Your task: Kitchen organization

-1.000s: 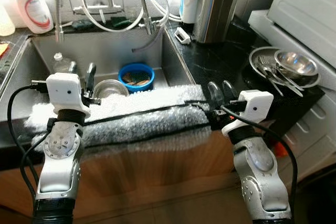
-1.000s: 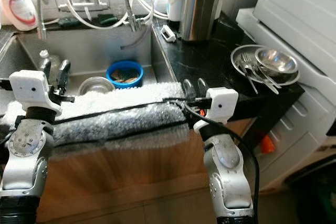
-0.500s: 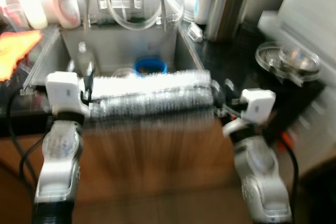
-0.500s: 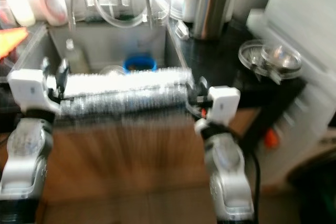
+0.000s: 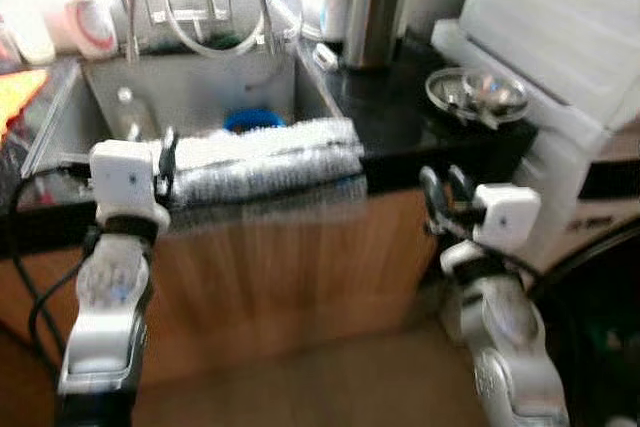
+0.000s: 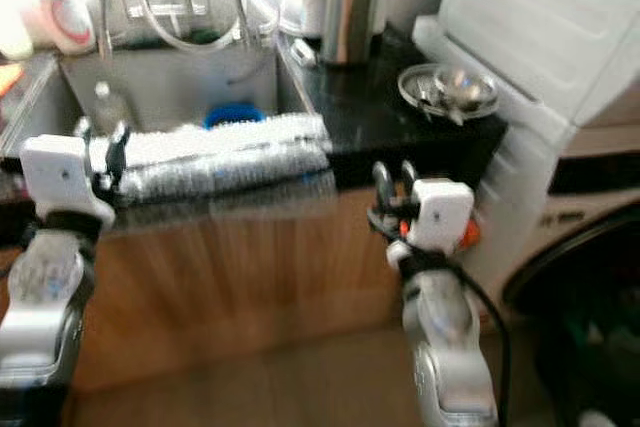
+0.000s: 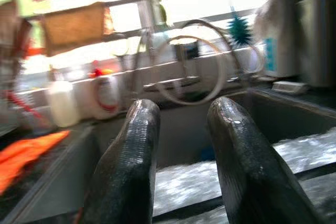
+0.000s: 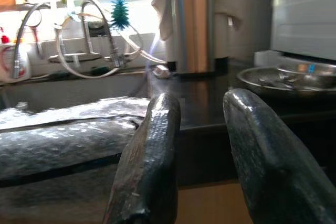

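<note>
Both eye views motion-blurred, edges smeared. Blue bowl (image 5: 252,119) in sink (image 5: 75,112) mostly hidden behind the bubble wrap sheet (image 5: 265,155) on the near rim. Steel bowls (image 5: 478,90) far right too blurred to count the utensils. Soap bottle (image 5: 88,19) far left washed out by glare. Both arms cut off at bottom edge.

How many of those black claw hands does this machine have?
2. The left gripper is at the sink's front edge beside the fluffy mat; the right gripper hangs in front of the counter, lower down. Both are open and empty.
</note>
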Robot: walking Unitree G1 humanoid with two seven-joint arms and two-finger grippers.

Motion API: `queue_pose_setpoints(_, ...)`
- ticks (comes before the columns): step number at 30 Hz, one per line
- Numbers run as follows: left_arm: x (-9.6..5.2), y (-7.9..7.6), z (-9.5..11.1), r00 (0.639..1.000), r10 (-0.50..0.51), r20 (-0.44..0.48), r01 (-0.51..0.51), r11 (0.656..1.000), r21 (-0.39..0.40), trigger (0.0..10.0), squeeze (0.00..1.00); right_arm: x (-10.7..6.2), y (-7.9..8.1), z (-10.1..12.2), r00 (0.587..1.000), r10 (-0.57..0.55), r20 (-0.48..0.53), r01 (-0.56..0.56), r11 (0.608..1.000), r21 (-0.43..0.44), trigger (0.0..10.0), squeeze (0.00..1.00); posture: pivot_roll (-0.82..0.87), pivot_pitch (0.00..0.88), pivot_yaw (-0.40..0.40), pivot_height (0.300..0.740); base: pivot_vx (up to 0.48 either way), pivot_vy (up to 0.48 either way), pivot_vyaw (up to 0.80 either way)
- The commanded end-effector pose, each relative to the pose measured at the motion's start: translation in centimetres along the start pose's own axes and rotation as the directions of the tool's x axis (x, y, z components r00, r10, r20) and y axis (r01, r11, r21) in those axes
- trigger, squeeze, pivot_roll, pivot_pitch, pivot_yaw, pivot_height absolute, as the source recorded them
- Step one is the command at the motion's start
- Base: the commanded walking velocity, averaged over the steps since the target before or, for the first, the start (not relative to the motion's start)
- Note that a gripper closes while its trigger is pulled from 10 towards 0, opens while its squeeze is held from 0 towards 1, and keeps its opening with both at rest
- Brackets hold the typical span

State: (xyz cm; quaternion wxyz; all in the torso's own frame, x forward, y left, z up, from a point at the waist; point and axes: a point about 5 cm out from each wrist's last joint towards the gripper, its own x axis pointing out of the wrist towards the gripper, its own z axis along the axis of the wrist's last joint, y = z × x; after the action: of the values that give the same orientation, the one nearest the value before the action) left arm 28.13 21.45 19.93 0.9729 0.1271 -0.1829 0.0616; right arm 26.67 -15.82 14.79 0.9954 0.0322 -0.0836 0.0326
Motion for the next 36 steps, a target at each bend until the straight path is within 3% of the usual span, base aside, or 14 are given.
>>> queue_pose_setpoints(1, -0.8, 0.6, -1.8, 0.996, 0.019, -0.084, -0.015, 0.999, 0.048, 10.0, 0.0, -1.1, -1.5, -1.5, 0.994, -0.075, -0.079, 0.073, 0.997, -0.02, 10.0, 0.0, -0.05, 0.0, -0.005, 0.74, 0.0, 0.0, 0.0)
queue_pose_setpoints(6, -2.5, 1.0, -5.1, 0.971, 0.031, -0.239, -0.018, 0.998, 0.054, 10.0, 0.0, -2.9, -2.6, -4.4, 0.969, -0.132, -0.207, 0.127, 0.991, -0.036, 10.0, 0.0, -0.06, 0.0, -0.003, 0.74, 0.0, 0.0, 0.0)
queue_pose_setpoints(8, -4.5, 1.7, -8.8, 0.906, 0.059, -0.419, -0.076, 0.997, -0.024, 10.0, 0.0, -4.5, -3.7, -7.5, 0.925, -0.2, -0.322, 0.194, 0.98, -0.051, 10.0, 0.0, -0.06, 0.0, -0.003, 0.74, 0.0, 0.0, 0.0)
queue_pose_setpoints(15, -8.3, 2.1, -13.1, 0.791, 0.044, -0.61, -0.081, 0.996, -0.033, 10.0, 0.0, -6.8, -4.9, -11.8, 0.824, -0.252, -0.507, 0.264, 0.963, -0.051, 10.0, 0.0, -0.06, 0.0, -0.009, 0.74, 0.0, 0.0, 0.0)
queue_pose_setpoints(17, -10.9, 1.5, -15.6, 0.693, -0.012, -0.72, -0.004, 1.0, -0.021, 10.0, 0.0, -7.9, -5.2, -13.7, 0.779, -0.251, -0.575, 0.282, 0.959, -0.037, 10.0, 0.0, -0.07, 0.0, -0.019, 0.74, 0.0, 0.0, 0.0)
queue_pose_setpoints(19, -11.6, 1.2, -16.2, 0.667, -0.039, -0.744, 0.009, 0.999, -0.045, 10.0, 0.0, -8.1, -5.2, -14.2, 0.768, -0.242, -0.593, 0.29, 0.957, -0.016, 10.0, 0.0, -0.07, 0.0, -0.024, 0.74, 0.0, 0.0, 0.0)
queue_pose_setpoints(21, -13.5, -0.4, -18.3, 0.559, -0.126, -0.82, 0.079, 0.992, -0.098, 10.0, 0.0, -8.8, -5.4, -15.8, 0.743, -0.223, -0.631, 0.301, 0.953, 0.018, 10.0, 0.0, -0.06, 0.0, -0.034, 0.74, 0.0, 0.0, 0.0)
queue_pose_setpoints(25, -14.6, -1.5, -19.4, 0.498, -0.163, -0.852, 0.093, 0.986, -0.135, 10.0, 0.0, -9.7, -5.2, -17.5, 0.693, -0.186, -0.697, 0.27, 0.963, 0.011, 10.0, 0.0, -0.07, 0.0, -0.032, 0.74, 0.0, 0.0, 0.0)
queue_pose_setpoints(28, -15.8, -2.9, -20.5, 0.417, -0.202, -0.886, 0.14, 0.978, -0.157, 10.0, 0.0, -11.4, -5.1, -19.4, 0.607, -0.154, -0.779, 0.265, 0.964, 0.015, 10.0, 0.0, -0.06, 0.0, -0.037, 0.74, 0.0, 0.0, 0.0)
queue_pose_setpoints(30, -16.4, -3.1, -20.9, 0.374, -0.21, -0.903, 0.116, 0.977, -0.179, 10.0, 0.0, -12.2, -5.2, -20.0, 0.566, -0.159, -0.809, 0.28, 0.96, 0.008, 10.0, 0.0, -0.07, 0.0, -0.032, 0.74, 0.0, 0.0, 0.0)
queue_pose_setpoints(32, -16.6, -3.1, -21.0, 0.366, -0.209, -0.907, 0.11, 0.977, -0.181, 10.0, 0.0, -12.5, -5.3, -20.1, 0.556, -0.16, -0.815, 0.283, 0.959, 0.005, 10.0, 0.0, -0.07, 0.0, -0.03, 0.74, 0.0, 0.0, 0.0)
queue_pose_setpoints(33, -17.3, -3.1, -21.3, 0.326, -0.201, -0.924, 0.128, 0.977, -0.168, 10.0, 0.0, -13.7, -5.5, -20.6, 0.501, -0.17, -0.849, 0.285, 0.958, -0.023, 10.0, 0.0, -0.07, 0.0, -0.026, 0.74, 0.0, 0.0, 0.0)
queue_pose_setpoints(34, -17.6, -3.1, -21.4, 0.313, -0.2, -0.928, 0.136, 0.977, -0.165, 10.0, 0.0, -14.1, -5.6, -20.8, 0.484, -0.173, -0.858, 0.289, 0.957, -0.03, 10.0, 0.0, -0.07, 0.0, -0.025, 0.74, 0.0, 0.0, 0.0)
queue_pose_setpoints(36, -18.0, -3.0, -21.5, 0.299, -0.198, -0.933, 0.13, 0.978, -0.166, 10.0, 0.0, -14.8, -5.7, -21.0, 0.47, -0.178, -0.865, 0.324, 0.946, -0.019, 10.0, 0.0, -0.07, 0.0, -0.018, 0.74, 0.0, 0.0, 0.0)
